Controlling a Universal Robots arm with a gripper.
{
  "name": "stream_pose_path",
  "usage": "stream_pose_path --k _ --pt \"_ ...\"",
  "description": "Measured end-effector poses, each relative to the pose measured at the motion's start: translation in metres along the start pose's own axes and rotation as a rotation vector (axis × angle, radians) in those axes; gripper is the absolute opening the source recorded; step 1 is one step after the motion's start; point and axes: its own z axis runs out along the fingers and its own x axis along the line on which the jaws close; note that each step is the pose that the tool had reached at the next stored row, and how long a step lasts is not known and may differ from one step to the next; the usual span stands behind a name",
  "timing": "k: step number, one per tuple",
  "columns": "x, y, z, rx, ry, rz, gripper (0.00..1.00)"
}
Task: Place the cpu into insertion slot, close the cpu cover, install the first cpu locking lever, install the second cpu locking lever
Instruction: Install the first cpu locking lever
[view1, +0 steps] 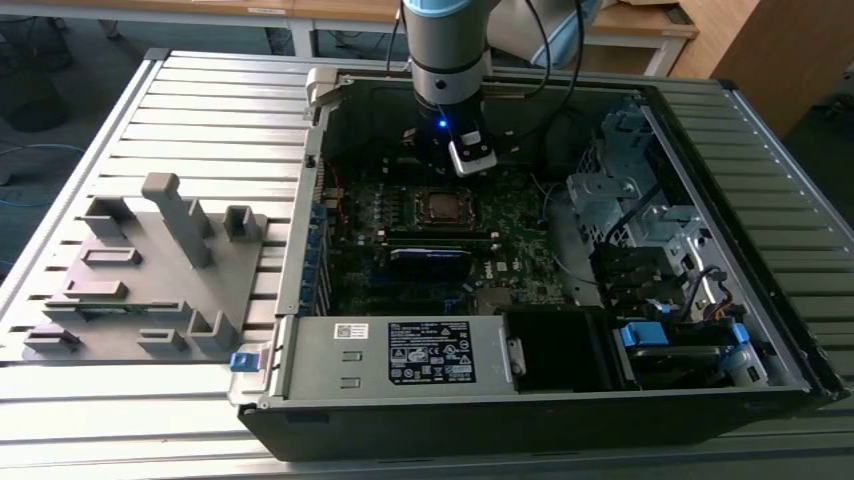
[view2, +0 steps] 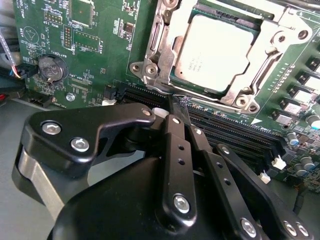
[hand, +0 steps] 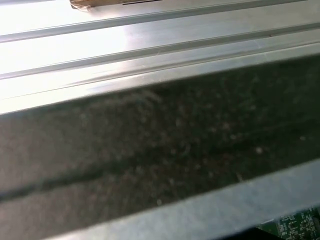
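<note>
**A:** Where has the cpu (view2: 215, 50) got to?

**B:** It's just beyond the tips of the gripper (view2: 175, 102), lying flat in the insertion slot (view2: 149, 64). The cpu cover (view2: 265, 70) is down over it. The frame bears on the chip's edges, and the cut-out leaves the metal top bare.

**A:** And the gripper, is it carrying anything?

**B:** No. Its fingers are pinched together with nothing between them. I'd guess that's to make one narrow point, since the tip sits right at the near edge of the socket's frame, where there's little room. I can't tell from here whether either locking lever is hooked down.

**A:** Why is the computer case (view1: 747, 250) lying on its side?

**B:** Probably so the motherboard (view2: 100, 60) faces up and the arm can reach it from above. The memory slots (view2: 225, 125) run just beneath the fingers, and the coin cell battery (view2: 52, 69) sits well off to one side of the gripper.

**A:** Any writing?

**B:** There's faint print on the cpu's top and white lettering all over the board. Well away from the gripper, the power supply carries a black label (view1: 431, 352) with dense white print. I can't make out a word of any of it.
</note>
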Motion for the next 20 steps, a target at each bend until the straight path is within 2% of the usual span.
stream_pose_path --k 12,20 --pt "0.0002 -0.0002 0.0013 0.0001 0.0 0.0 0.1" --pt "0.0 0.0001 0.0001 -0.0036 0.0007 0.001 0.1"
